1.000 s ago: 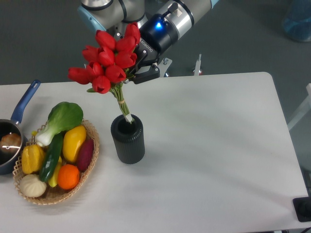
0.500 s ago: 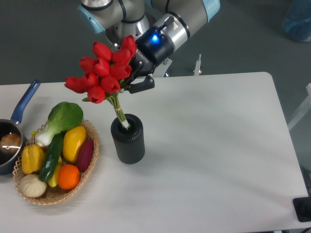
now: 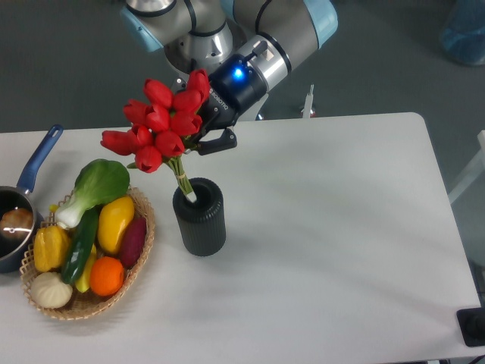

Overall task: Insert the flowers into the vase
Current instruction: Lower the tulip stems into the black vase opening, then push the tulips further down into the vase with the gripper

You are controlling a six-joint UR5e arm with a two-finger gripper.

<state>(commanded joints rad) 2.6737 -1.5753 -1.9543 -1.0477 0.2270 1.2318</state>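
The flowers [image 3: 159,123], a bunch of red tulip buds with green leaves and pale bound stems, hang tilted to the left above the vase [image 3: 200,218]. The stem ends reach into the vase's round mouth. The vase is dark, ribbed and cylindrical, and stands upright on the white table [image 3: 326,227]. My gripper [image 3: 203,136] is shut on the flowers just behind the buds, above and a little behind the vase. Its fingertips are partly hidden by the buds.
A wicker basket [image 3: 140,250] with several vegetables and fruits stands left of the vase, close to it. A blue-handled saucepan [image 3: 23,205] sits at the table's left edge. A small white upright part [image 3: 309,101] stands at the table's back edge.
The gripper has moved down and slightly left with the flowers. The stems have gone from above the vase's mouth to deeper inside it.
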